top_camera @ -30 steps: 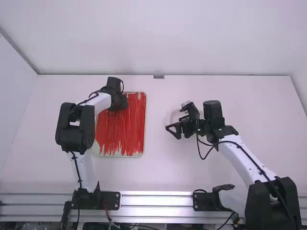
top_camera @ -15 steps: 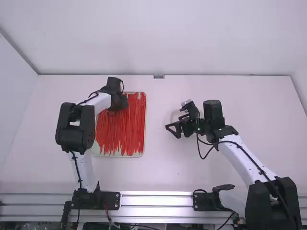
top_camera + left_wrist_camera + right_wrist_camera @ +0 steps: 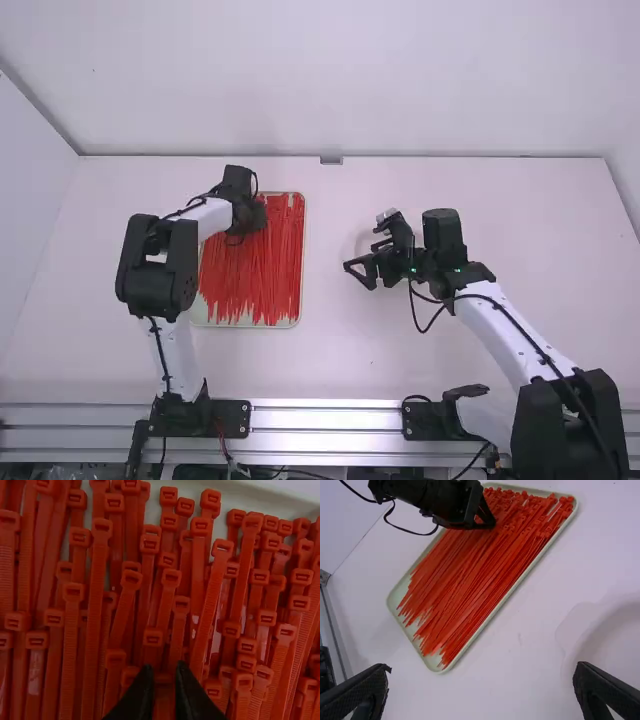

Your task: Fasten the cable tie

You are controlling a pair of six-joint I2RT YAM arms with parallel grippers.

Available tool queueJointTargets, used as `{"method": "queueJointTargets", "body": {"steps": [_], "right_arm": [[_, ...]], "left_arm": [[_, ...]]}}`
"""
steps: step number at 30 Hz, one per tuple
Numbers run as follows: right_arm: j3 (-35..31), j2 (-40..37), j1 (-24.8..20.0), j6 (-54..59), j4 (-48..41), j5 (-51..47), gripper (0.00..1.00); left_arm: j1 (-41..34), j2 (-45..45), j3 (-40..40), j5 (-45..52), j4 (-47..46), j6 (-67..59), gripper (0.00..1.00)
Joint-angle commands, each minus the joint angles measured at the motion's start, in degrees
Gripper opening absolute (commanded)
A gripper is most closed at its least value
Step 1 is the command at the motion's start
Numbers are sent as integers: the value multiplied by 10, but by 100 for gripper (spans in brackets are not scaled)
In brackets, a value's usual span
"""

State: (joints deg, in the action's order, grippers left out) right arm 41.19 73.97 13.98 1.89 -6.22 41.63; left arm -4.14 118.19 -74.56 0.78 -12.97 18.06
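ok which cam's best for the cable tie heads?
Left wrist view: the tie heads sit close up, each slot distinct, just beyond the left hand. High view gives only a red mass on the tray, with the head end partly under that hand. Right wrist view shows the whole pile obliquely, heads tiny.

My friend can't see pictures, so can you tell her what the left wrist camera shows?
The left gripper pinches one cable tie between its two black fingers, in a thick pile of red cable ties. They lie side by side, square heads pointing away from the gripper, with a bit of pale tray beyond them.
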Motion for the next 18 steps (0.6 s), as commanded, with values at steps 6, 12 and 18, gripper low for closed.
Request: {"method": "queueJointTargets", "body": {"steps": [6,12,18], "right_arm": [[12,2,-2,1,0,5,99],[12,2,-5,1,0,6,99],[12,2,-4,1,0,6,99]], "left_arm": [[0,9,5,-3,-1,2,8],[0,9,5,-3,0,2,2],[0,9,3,-3,0,5,2]]}}
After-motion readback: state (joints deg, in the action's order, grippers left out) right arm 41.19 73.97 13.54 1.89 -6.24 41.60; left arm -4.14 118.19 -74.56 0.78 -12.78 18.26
